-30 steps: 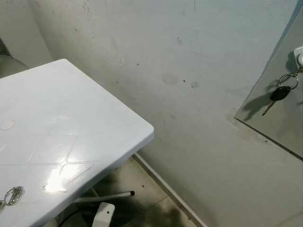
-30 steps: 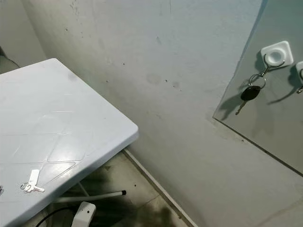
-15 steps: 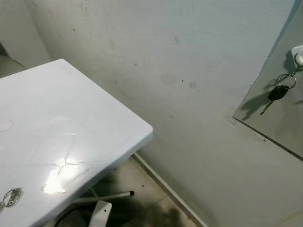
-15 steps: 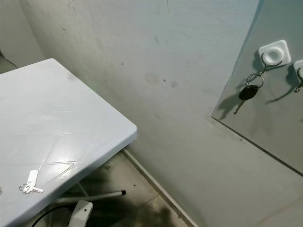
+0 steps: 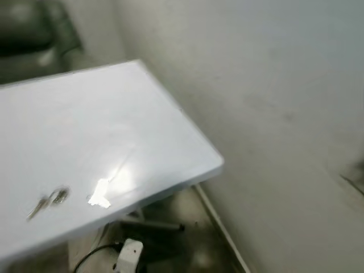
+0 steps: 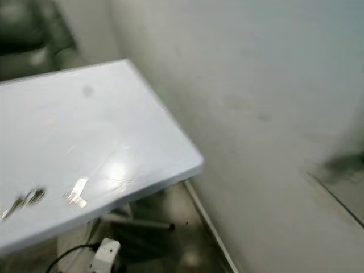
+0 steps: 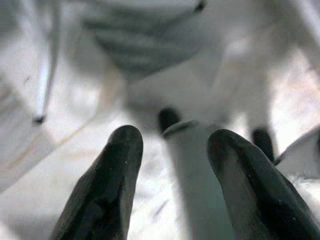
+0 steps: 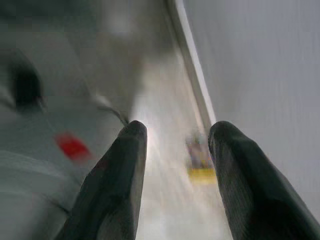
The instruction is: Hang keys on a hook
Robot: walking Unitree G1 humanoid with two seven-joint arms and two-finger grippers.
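Observation:
Everything is blurred by motion. A bunch of keys on a ring (image 5: 50, 198) lies on the white table (image 5: 114, 114) near its front left edge, and a small silver key (image 6: 76, 193) lies just to its right. The corner of the grey wall panel (image 6: 341, 170) shows as a dark smear at the far right. My left gripper (image 7: 172, 137) hangs open over the floor and white table legs, with nothing between its fingers. Low down beside the wall's skirting, my right gripper (image 8: 175, 130) is open and holds nothing.
A dark green seat (image 5: 34, 40) stands behind the table at the back left. A white part of my arm with a black cable (image 5: 128, 255) shows below the table's corner. The grey wall (image 5: 273, 85) runs along the right.
The camera has swung left and the picture has blurred. The wall panel with its hook and hanging black key has slid off the right edge; the table and keys now sit further right.

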